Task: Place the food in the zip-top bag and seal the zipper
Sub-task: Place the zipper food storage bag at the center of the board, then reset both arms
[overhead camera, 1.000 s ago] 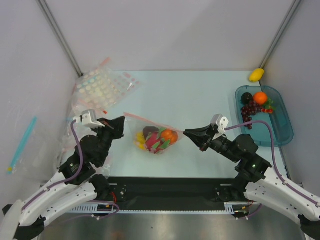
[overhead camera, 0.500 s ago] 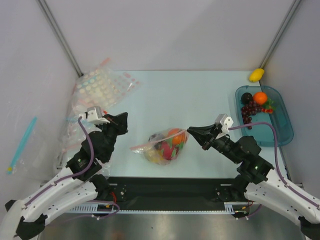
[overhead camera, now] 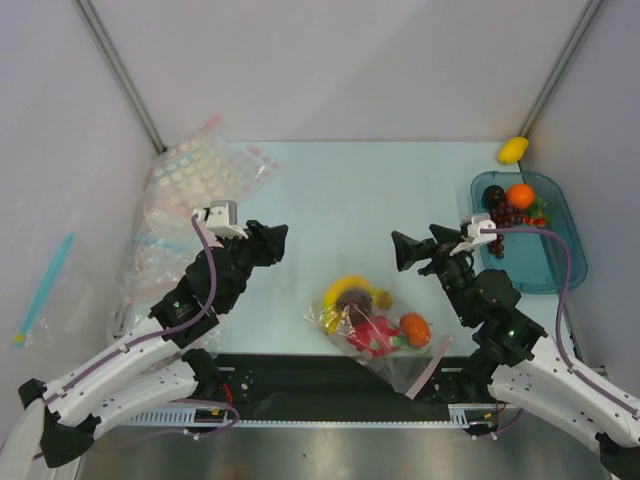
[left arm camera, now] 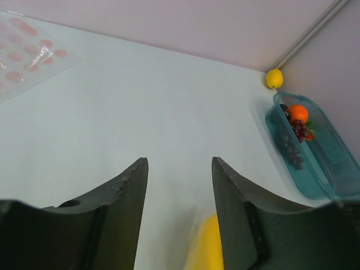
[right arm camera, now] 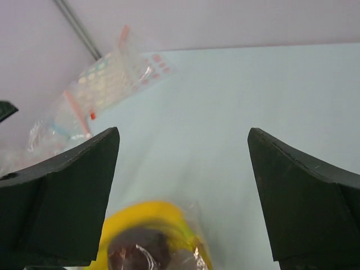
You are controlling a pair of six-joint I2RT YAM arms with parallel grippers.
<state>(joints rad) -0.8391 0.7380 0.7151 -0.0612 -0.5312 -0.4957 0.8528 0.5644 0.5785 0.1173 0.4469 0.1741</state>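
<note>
Since half a second ago, the zip-top bag (overhead camera: pixel 362 345) has dropped from the right gripper. It lies at the middle of the near edge, holding the banana bunch (overhead camera: pixel 350 287), dragon fruit (overhead camera: pixel 375 333), orange fruit (overhead camera: pixel 414 328) and dark fruit (overhead camera: pixel 352 298). Its zipper (overhead camera: pixel 430 366) overhangs that edge. The left gripper (overhead camera: pixel 278 238) is empty and moderately parted. The right gripper (overhead camera: pixel 398 250) gapes wide, also empty. The pale mint worktop (overhead camera: pixel 340 190) carries a teal tray (overhead camera: pixel 562 272) along its right edge and a lemon (overhead camera: pixel 513 150) at its far right corner. Grey-white walls (overhead camera: pixel 330 60) enclose it.
</note>
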